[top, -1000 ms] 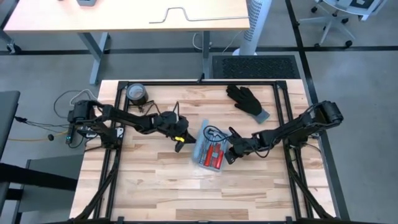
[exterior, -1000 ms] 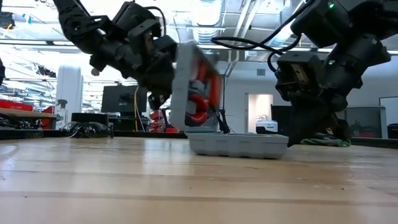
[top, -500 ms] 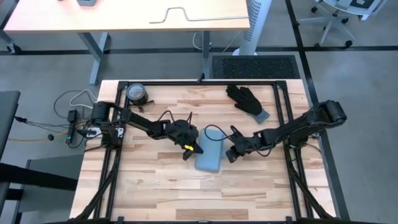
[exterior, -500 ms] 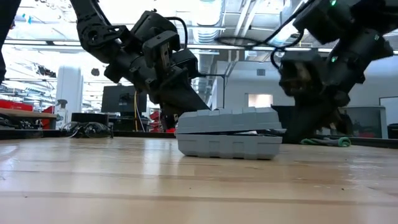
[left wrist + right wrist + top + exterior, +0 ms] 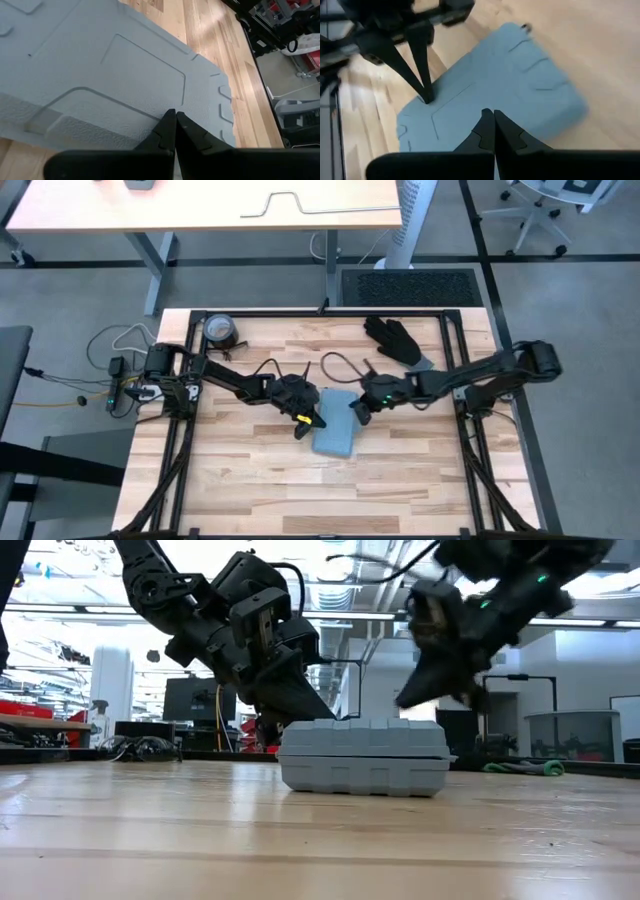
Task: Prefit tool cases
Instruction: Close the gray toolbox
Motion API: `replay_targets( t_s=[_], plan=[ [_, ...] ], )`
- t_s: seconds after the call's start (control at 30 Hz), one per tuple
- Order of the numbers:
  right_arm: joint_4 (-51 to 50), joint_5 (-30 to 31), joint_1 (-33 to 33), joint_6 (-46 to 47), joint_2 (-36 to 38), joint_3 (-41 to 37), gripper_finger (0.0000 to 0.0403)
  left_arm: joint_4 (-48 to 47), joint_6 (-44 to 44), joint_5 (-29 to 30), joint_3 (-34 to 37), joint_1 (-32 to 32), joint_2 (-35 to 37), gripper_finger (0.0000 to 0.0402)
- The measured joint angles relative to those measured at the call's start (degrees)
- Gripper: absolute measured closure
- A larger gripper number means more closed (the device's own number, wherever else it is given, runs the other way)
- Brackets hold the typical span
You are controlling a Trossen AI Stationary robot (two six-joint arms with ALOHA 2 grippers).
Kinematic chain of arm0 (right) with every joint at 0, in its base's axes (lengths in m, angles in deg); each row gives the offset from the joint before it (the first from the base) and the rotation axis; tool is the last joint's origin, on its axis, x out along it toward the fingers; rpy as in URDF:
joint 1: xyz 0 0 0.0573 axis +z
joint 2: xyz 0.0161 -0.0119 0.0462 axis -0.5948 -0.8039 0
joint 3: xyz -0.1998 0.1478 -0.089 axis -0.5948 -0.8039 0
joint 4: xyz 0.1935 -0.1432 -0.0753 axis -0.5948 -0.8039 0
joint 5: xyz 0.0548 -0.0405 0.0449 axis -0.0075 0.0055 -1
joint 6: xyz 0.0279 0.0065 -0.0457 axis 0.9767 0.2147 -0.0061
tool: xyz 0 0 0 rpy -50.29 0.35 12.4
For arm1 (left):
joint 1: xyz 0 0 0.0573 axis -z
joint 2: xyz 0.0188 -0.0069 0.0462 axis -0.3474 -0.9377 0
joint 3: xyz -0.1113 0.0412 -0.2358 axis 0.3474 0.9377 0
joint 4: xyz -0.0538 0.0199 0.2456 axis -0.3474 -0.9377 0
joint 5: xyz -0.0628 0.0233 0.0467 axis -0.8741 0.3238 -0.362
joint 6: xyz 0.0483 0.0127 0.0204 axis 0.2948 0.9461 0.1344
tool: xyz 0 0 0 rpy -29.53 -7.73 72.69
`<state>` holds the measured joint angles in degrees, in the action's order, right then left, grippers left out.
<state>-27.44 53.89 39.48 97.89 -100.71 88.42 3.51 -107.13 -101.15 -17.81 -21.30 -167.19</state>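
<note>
The light-blue tool case [image 5: 336, 424] lies flat and shut on the wooden table, its lid on top [image 5: 362, 732]. My left gripper [image 5: 313, 420] is shut, its tips down on the lid near the case's left side [image 5: 172, 114]. My right gripper [image 5: 354, 410] is shut too and hovers above the case's far right part [image 5: 488, 113]. In the low view it is clear of the lid [image 5: 405, 700]. My left gripper presses its shut fingertips [image 5: 426, 96] on the lid's top face close to the case's left long edge [image 5: 150, 107]. The fingers slant down from the table's left side [image 5: 285, 705]. The case rests flat on the table with its lid down.
A black glove [image 5: 397, 342] lies at the far right of the table and a tape roll [image 5: 220, 330] at the far left corner. Black frame rails [image 5: 455, 370] run along the table's sides. Bare wood lies toward the near edge [image 5: 320, 490].
The case's lid, upright a second ago with red tools showing, has swung down onto the base and now lies shut. My left gripper has followed it toward the table's right and down onto the lid. My right gripper has risen from beside the case and gone toward the far left.
</note>
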Motion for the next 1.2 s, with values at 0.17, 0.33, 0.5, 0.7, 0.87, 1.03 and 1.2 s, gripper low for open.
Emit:
replay_targets(
  t_s=[0.17, 0.33, 0.5, 0.7, 0.87, 1.03, 1.2],
  plan=[
    [1.05, -7.40, -1.86, -0.61, -9.72, 2.08, 0.0403, 0.51, -0.99, 0.02, 0.07, 0.34, 0.43, 0.0402],
    [5.08, -8.72, -2.28, -0.48, -10.11, 1.90, 0.0403, -1.29, -1.52, 3.78, 0.48, 1.74, 4.72, 0.0402],
    [3.19, -8.31, -3.55, -2.62, -4.97, 1.55, 0.0403, -4.59, -1.61, 10.19, 0.28, 4.35, 11.26, 0.0401],
    [1.66, -7.96, -10.57, -7.74, -2.60, 1.60, 0.0403, -3.12, -5.81, 19.09, 0.27, 11.47, 10.69, 0.0401],
    [2.16, -12.53, -17.35, -10.69, -6.83, 1.63, 0.0403, 1.70, -10.67, 21.97, 0.31, 14.93, 5.58, 0.0401],
    [5.52, -17.52, -19.29, -10.98, -11.19, 1.61, 0.0403, 3.17, -14.90, 22.88, 0.09, 15.82, 1.69, 0.0401],
    [6.83, -20.23, -15.60, -9.37, -12.16, 1.61, 0.0403, -2.71, -12.75, 22.05, -0.06, 14.81, 3.35, 0.0401]
  ],
)
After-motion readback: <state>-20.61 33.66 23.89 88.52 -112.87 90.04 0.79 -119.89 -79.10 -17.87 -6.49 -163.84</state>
